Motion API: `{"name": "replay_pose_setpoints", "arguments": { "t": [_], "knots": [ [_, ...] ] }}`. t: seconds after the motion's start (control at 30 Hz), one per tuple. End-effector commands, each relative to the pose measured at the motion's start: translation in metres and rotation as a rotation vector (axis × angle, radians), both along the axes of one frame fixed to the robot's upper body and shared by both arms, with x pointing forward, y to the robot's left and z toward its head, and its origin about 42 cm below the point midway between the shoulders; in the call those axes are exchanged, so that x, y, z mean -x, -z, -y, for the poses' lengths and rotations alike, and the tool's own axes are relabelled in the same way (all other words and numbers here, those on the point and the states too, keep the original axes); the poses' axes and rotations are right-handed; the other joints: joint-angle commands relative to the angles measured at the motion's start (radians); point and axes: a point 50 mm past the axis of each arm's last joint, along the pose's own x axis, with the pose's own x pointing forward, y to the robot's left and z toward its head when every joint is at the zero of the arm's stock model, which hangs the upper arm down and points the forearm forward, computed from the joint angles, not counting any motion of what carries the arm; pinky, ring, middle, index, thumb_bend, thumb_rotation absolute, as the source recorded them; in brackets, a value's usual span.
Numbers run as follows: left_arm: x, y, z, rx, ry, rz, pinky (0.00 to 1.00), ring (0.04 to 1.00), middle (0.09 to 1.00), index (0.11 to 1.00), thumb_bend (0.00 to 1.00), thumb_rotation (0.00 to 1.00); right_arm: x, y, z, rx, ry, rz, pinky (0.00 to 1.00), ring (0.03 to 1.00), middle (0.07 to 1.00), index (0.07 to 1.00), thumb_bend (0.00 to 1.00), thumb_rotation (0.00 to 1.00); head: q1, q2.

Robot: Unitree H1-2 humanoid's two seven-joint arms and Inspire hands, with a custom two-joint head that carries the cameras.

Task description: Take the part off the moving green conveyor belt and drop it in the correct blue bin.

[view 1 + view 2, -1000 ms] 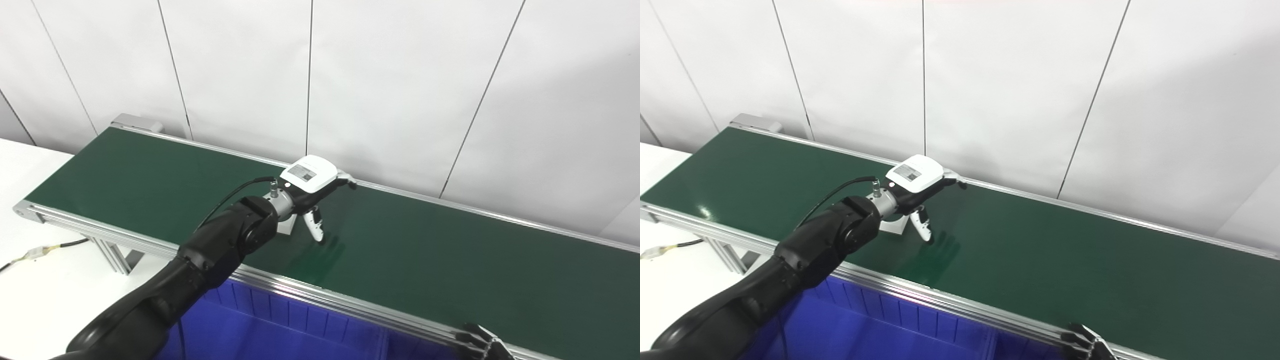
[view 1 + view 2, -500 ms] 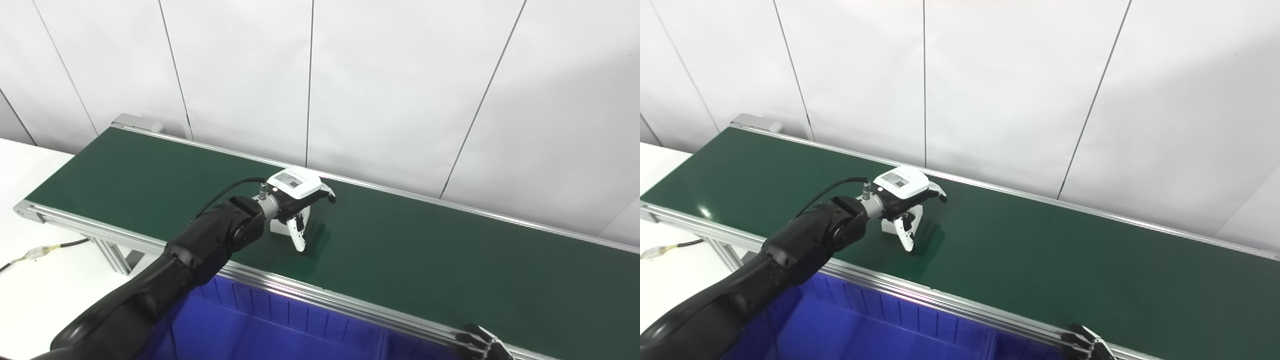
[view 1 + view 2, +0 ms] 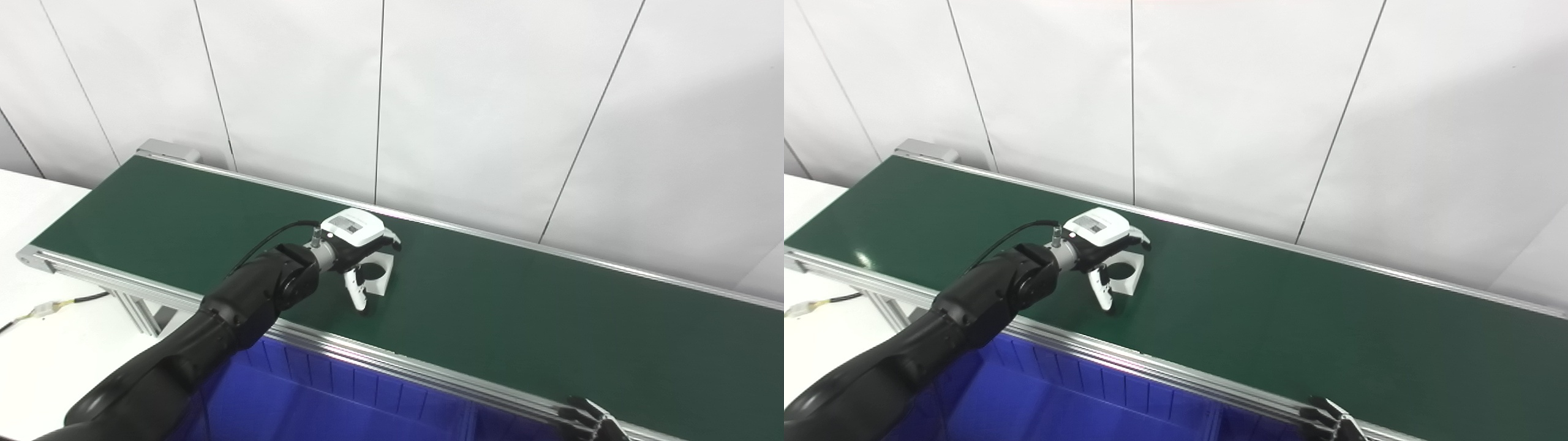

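Backdrop: white panelled wall point(image 3: 490, 110) with thin dark seams, behind the conveyor.
Belt: long dark green conveyor belt point(image 3: 551, 318) with silver aluminium side rails, running from 10 o'clock down to 4 o'clock across my view.
Part: small white block with a round hole through it point(image 3: 378, 277), lying on the belt near the middle of its width, left of the picture's centre.
My left hand: black-and-white hand with a white back plate point(image 3: 358, 245), reached over the belt, fingers spread, thumb pointing down to the belt at the part's 8 o'clock; it hovers around the part and has no grip on it.
My right hand: only dark fingertips point(image 3: 588, 416) show at 5 o'clock by the near rail; I cannot tell its state.
Bin: deep blue plastic bin point(image 3: 343, 404) below the near rail at 6 o'clock.
Side: white tabletop point(image 3: 43, 343) at 8 o'clock, with a loose cable point(image 3: 55, 304) on it.
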Motion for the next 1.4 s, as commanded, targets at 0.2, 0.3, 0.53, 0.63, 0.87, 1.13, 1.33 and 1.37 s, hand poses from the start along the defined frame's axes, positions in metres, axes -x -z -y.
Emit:
{"name": "replay_pose_setpoints", "arguments": {
  "t": [0.2, 0.3, 0.53, 0.63, 0.87, 1.13, 1.33, 1.37],
  "knots": [
    [-0.029, -0.026, 0.022, 0.007, 0.025, 0.109, 0.84, 0.889, 0.893, 0.839, 1.00, 0.29, -0.001, -0.004, -0.018, -0.010, -0.036, 0.031, 0.54, 0.682, 0.797, 0.718, 0.99, 0.20, -0.017, -0.001],
    [-0.032, -0.026, 0.028, 0.035, 0.029, 0.125, 0.84, 0.891, 0.899, 0.843, 1.00, 0.31, 0.000, -0.003, -0.020, -0.005, -0.034, 0.032, 0.54, 0.679, 0.797, 0.717, 0.98, 0.19, -0.022, -0.002],
    [-0.036, -0.028, 0.041, 0.045, 0.041, 0.125, 0.85, 0.891, 0.889, 0.837, 1.00, 0.29, 0.001, -0.003, -0.024, 0.005, -0.030, 0.035, 0.54, 0.671, 0.795, 0.715, 0.99, 0.21, -0.042, 0.008],
    [-0.035, -0.027, 0.048, 0.015, 0.055, 0.106, 0.85, 0.885, 0.882, 0.827, 1.00, 0.28, 0.001, -0.003, -0.026, 0.007, -0.029, 0.038, 0.55, 0.669, 0.794, 0.715, 0.99, 0.21, -0.047, 0.010],
    [-0.035, -0.022, 0.055, -0.085, 0.066, 0.078, 0.83, 0.856, 0.842, 0.801, 1.00, 0.26, 0.003, -0.004, -0.028, 0.012, -0.026, 0.043, 0.56, 0.673, 0.794, 0.721, 0.99, 0.22, -0.061, 0.021],
    [-0.035, -0.014, 0.056, -0.064, 0.012, 0.048, 0.41, 0.486, 0.553, 0.568, 0.72, 0.01, 0.006, -0.005, -0.028, 0.005, -0.016, 0.046, 0.57, 0.678, 0.796, 0.730, 0.98, 0.23, -0.069, 0.034],
    [-0.034, -0.018, 0.055, -0.093, -0.032, -0.001, 0.26, 0.378, 0.472, 0.530, 0.50, 0.00, 0.008, -0.004, -0.028, 0.008, -0.019, 0.043, 0.58, 0.685, 0.797, 0.740, 0.96, 0.25, -0.068, 0.039],
    [-0.034, -0.018, 0.054, -0.096, -0.036, -0.004, 0.25, 0.379, 0.472, 0.531, 0.50, 0.00, 0.008, -0.004, -0.028, 0.005, -0.020, 0.043, 0.58, 0.687, 0.799, 0.741, 0.96, 0.25, -0.068, 0.039]
  ]
}}
